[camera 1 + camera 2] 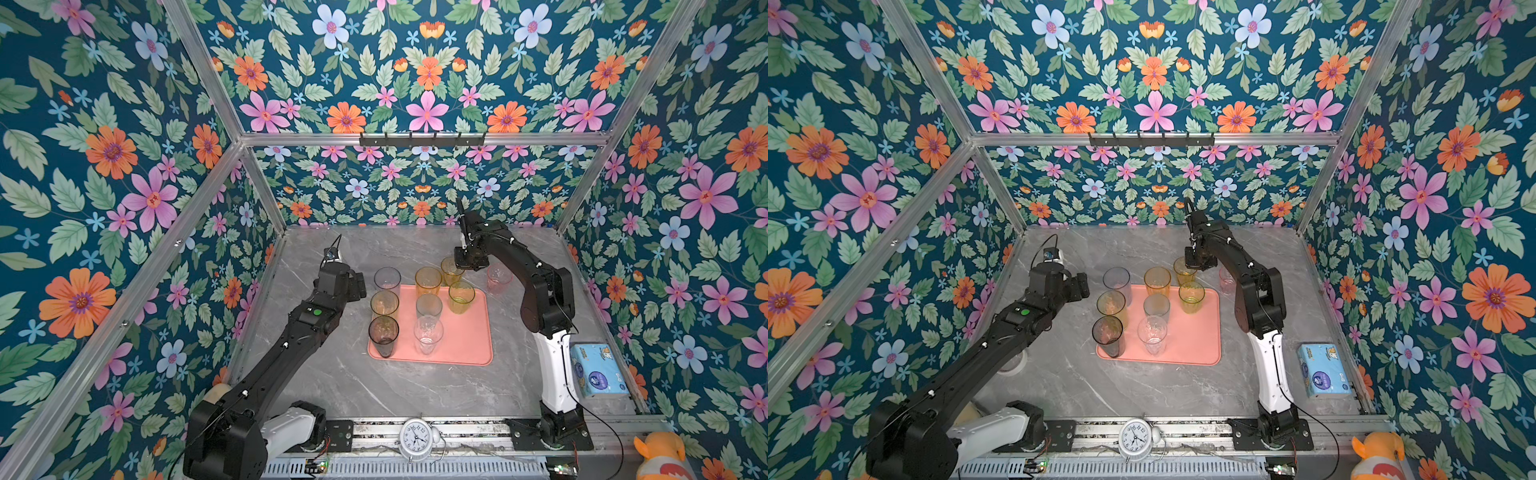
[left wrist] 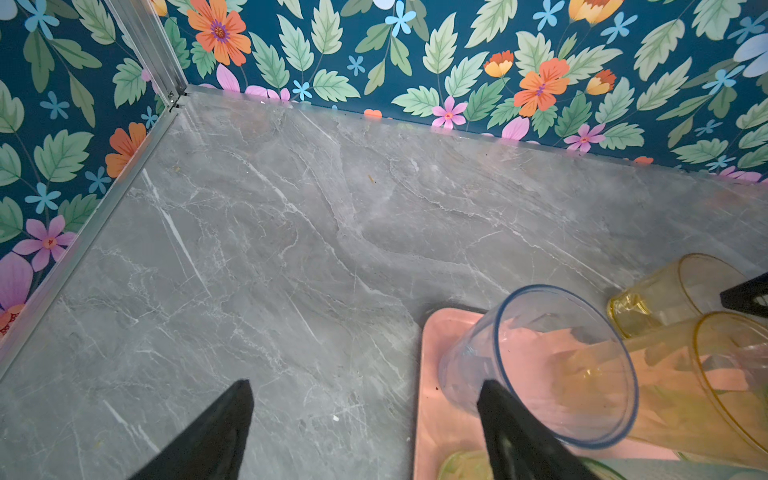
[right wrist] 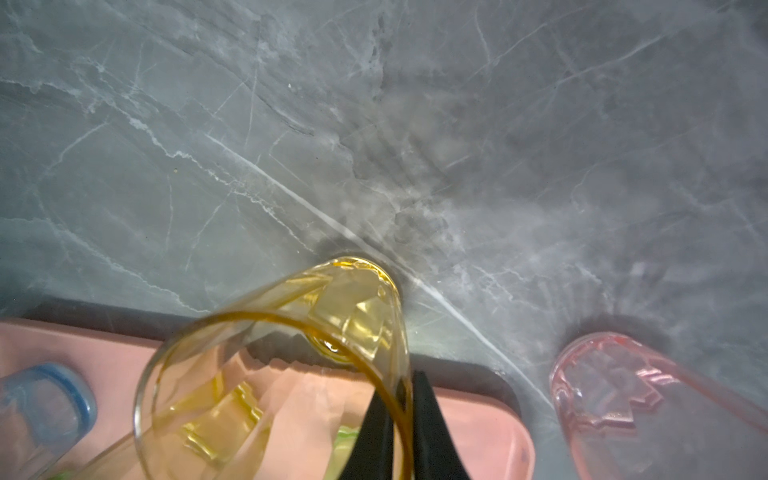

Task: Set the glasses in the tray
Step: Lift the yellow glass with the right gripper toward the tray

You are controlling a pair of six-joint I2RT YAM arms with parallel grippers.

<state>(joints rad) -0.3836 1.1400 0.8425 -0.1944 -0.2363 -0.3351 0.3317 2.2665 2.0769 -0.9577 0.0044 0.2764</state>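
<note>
The salmon-pink tray (image 1: 461, 353) lies mid-table with several glasses standing on it. My right gripper (image 3: 401, 415) is shut on the rim of an amber glass (image 3: 291, 353), one finger inside and one outside. That amber glass (image 1: 450, 268) is at the tray's far edge, its base over the table. A pink glass (image 1: 498, 279) stands on the table to its right, also the pink glass (image 3: 623, 395) in the right wrist view. My left gripper (image 2: 365, 386) is open and empty over the table, beside a pale blue glass (image 2: 540, 365) at the tray's far left corner.
A blue tissue pack (image 1: 598, 370) lies by the right wall. A white alarm clock (image 1: 417, 440) sits on the front rail and an orange plush toy (image 1: 660, 457) at the front right. Floral walls and aluminium posts enclose the grey marble table (image 1: 374, 390).
</note>
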